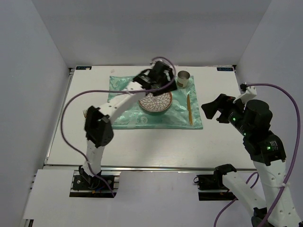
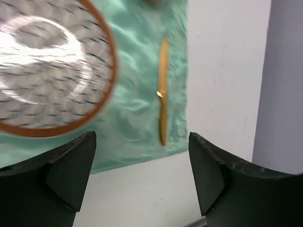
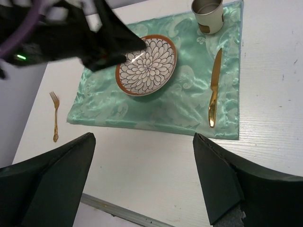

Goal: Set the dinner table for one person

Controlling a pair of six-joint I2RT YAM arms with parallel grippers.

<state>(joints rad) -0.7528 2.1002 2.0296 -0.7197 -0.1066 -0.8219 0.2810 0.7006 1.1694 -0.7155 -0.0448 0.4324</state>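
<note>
The white dinner table (image 1: 142, 146) carries a mint-green cloth (image 1: 128, 118). On the cloth rests a flower-patterned plate (image 1: 155, 101) with an orange rim, also in the left wrist view (image 2: 47, 71). A gold knife (image 1: 189, 109) lies along the cloth's right side, and a metal cup (image 1: 183, 79) stands at its back right corner. A gold fork (image 3: 55, 116) lies on bare table left of the cloth. My left gripper (image 1: 163, 78) hovers over the plate's far edge, open and empty (image 2: 142, 137). My right gripper (image 1: 213, 109) hangs open and empty right of the cloth (image 3: 142, 137).
White walls close in the table at the left, back and right. A metal rail (image 1: 156, 166) runs along the near edge by the arm bases. The left arm's purple cable (image 1: 66, 118) loops over the table's left side.
</note>
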